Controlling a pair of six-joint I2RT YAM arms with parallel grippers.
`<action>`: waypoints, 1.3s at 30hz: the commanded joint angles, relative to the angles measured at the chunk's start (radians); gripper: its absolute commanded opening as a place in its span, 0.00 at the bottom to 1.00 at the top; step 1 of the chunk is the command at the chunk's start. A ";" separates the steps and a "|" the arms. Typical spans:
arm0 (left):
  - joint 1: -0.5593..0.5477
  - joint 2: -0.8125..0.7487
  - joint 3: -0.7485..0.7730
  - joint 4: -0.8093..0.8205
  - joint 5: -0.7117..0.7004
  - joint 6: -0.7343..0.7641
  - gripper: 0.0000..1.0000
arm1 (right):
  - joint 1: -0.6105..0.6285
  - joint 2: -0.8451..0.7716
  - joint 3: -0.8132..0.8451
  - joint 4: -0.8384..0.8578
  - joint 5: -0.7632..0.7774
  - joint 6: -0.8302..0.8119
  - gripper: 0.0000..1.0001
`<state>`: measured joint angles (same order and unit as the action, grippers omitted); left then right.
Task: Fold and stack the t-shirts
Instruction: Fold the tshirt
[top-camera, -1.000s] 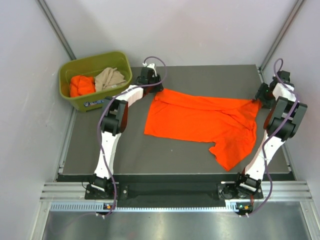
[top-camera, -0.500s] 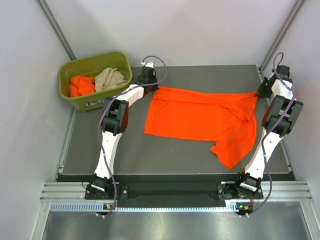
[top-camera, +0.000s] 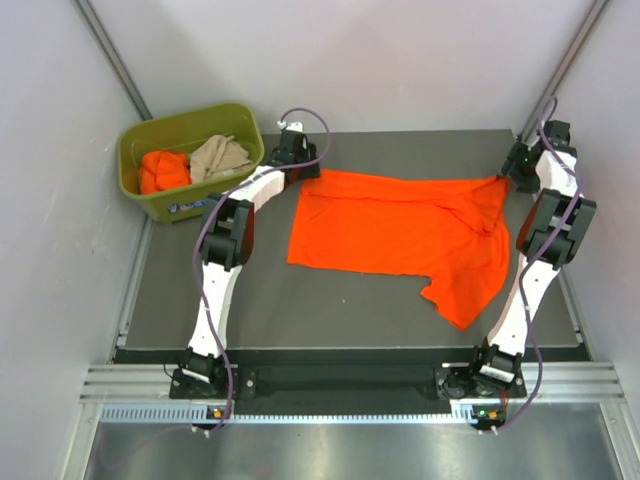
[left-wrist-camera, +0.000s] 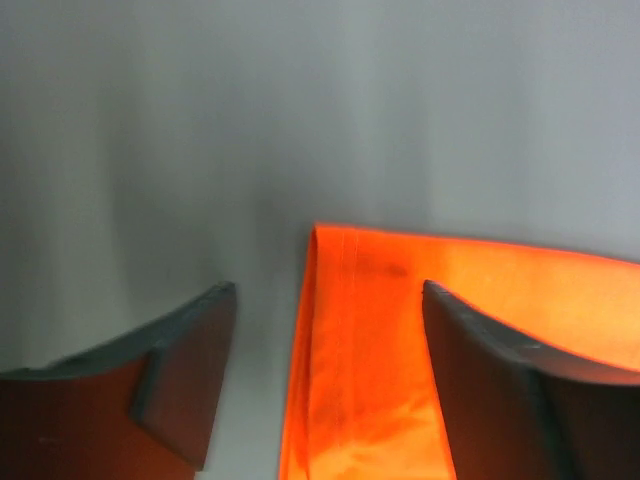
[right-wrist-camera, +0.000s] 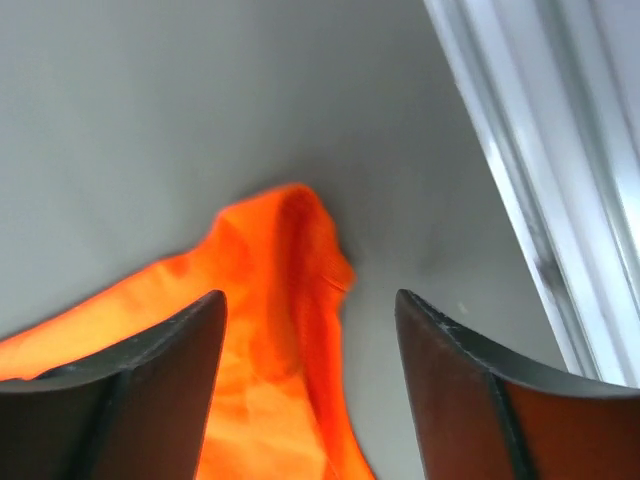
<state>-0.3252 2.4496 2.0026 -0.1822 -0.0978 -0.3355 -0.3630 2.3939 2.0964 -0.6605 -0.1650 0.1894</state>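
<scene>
No legible writing, brand, number or sign appears in any view. The only candidate is a small blue-and-white sticker (top-camera: 192, 208) on the front wall of the green bin (top-camera: 160, 208), off to the left of the left gripper (top-camera: 303, 174); its print is too small to read.

You see an orange t-shirt (top-camera: 400, 225) spread on the table (top-camera: 330, 310), far corners at left gripper (top-camera: 303, 170) and right gripper (top-camera: 512, 172).

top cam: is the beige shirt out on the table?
No, the beige shirt lies in the green bin beside a bunched orange shirt.
</scene>
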 joint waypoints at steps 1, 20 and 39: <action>-0.018 -0.126 -0.033 -0.022 -0.017 -0.007 0.81 | -0.004 -0.117 0.048 -0.103 0.116 -0.018 0.73; -0.028 -0.308 -0.117 -0.203 0.156 -0.089 0.52 | 0.183 -0.227 -0.122 -0.148 0.024 -0.042 0.43; -0.038 -0.284 -0.173 -0.220 0.248 -0.137 0.47 | 0.236 -0.165 -0.222 -0.128 -0.104 -0.054 0.53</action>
<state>-0.3618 2.1830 1.8191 -0.3962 0.1413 -0.4767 -0.1406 2.2601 1.8900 -0.8089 -0.2527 0.1482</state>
